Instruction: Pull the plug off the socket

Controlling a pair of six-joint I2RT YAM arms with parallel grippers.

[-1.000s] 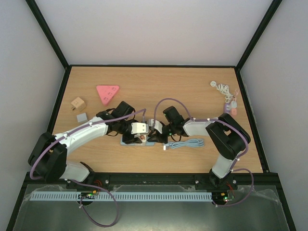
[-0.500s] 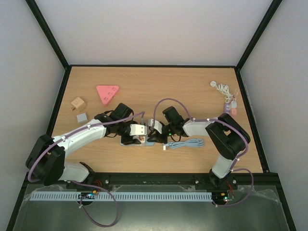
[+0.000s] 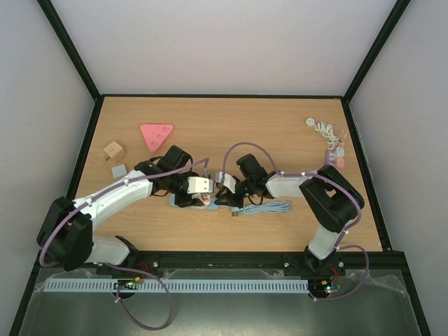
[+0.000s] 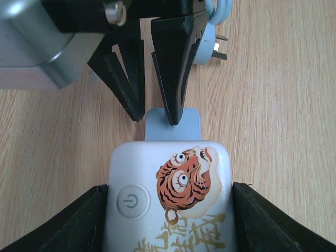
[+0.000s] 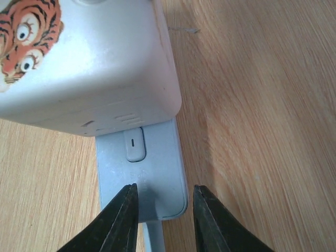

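Two arms meeting at mid-table, one gripper apiece. Left gripper (image 4: pixel 169 188) clenched on the single white adapter cube (image 4: pixel 170 220), with one black finger (image 4: pixel 79 220) flush against each flank. Right gripper (image 5: pixel 165 187) released, jaws parted above the end of the one blue-grey socket strip (image 5: pixel 142 178) and grasping nothing: one tip over the strip's face, the other just off its edge. Adapter cube seated on the strip, near the middle of the table (image 3: pixel 280 119) and toward its front edge.

Seen from above:
- At the left, one pink triangle (image 3: pixel 156 135), one wooden block (image 3: pixel 113 150) and one small grey square (image 3: pixel 120 170), all well apart from the strip.
- At the far right, one white cord bundle (image 3: pixel 323 128) and a cluster of small pink and lilac pieces (image 3: pixel 336 152), too small to count.
- Just right of the strip, below the right wrist, one coil of pale blue cable (image 3: pixel 268 207).

Seen only from the left wrist:
- One round power button (image 4: pixel 129 199) beside the tiger picture on the cube's top.
- One pale blue pronged plug (image 4: pixel 207 44) lying on the bare wood beyond the right gripper's fingers, two prongs showing, apart from the strip.

Seen only from the right wrist:
- One small rocker switch (image 5: pixel 135 143) on the strip, just clear of the cube.
- One thin cord (image 5: pixel 154 239) leaving the strip's end between the two fingers.

Tiger picture partly in view from both wrists; too small to make out from above.
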